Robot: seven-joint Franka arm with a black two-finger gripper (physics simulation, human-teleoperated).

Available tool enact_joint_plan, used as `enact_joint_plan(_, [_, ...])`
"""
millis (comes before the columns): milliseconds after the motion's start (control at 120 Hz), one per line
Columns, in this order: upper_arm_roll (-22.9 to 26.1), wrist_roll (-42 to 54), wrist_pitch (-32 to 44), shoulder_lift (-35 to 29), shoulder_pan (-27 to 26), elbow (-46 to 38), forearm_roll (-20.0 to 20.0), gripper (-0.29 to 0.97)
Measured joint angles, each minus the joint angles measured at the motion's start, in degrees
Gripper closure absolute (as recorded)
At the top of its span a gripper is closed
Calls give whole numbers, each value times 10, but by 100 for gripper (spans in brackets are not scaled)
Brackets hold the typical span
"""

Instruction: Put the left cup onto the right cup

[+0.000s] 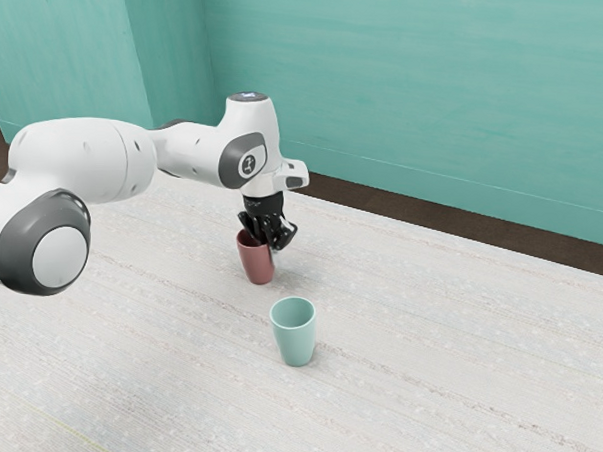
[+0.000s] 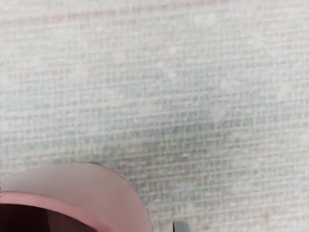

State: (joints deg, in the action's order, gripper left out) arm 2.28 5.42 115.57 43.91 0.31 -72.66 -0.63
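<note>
In the exterior view a red cup [image 1: 256,261] stands slightly tilted on the pale table, left of and behind a teal cup [image 1: 293,331] that stands upright with its mouth up. My black gripper [image 1: 268,240] is down at the red cup's rim, with its fingers on either side of the wall on the rim's right, not yet shut on it. The wrist view has the red cup's rim and outer wall [image 2: 72,193] close under my hand, and a grey fingertip [image 2: 181,225] just beside that wall.
The table's pale woven surface [image 1: 456,353] stretches open to the exterior view's right and front of the cups. A dark floor strip and a teal wall [image 1: 438,82] run behind the table.
</note>
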Motion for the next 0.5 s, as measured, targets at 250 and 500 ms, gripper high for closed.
enact_joint_plan(250, [0,-7,0,0,-1,0,2,76])
enact_joint_plan(500, [0,-15,1,-1,-1,0,4,79])
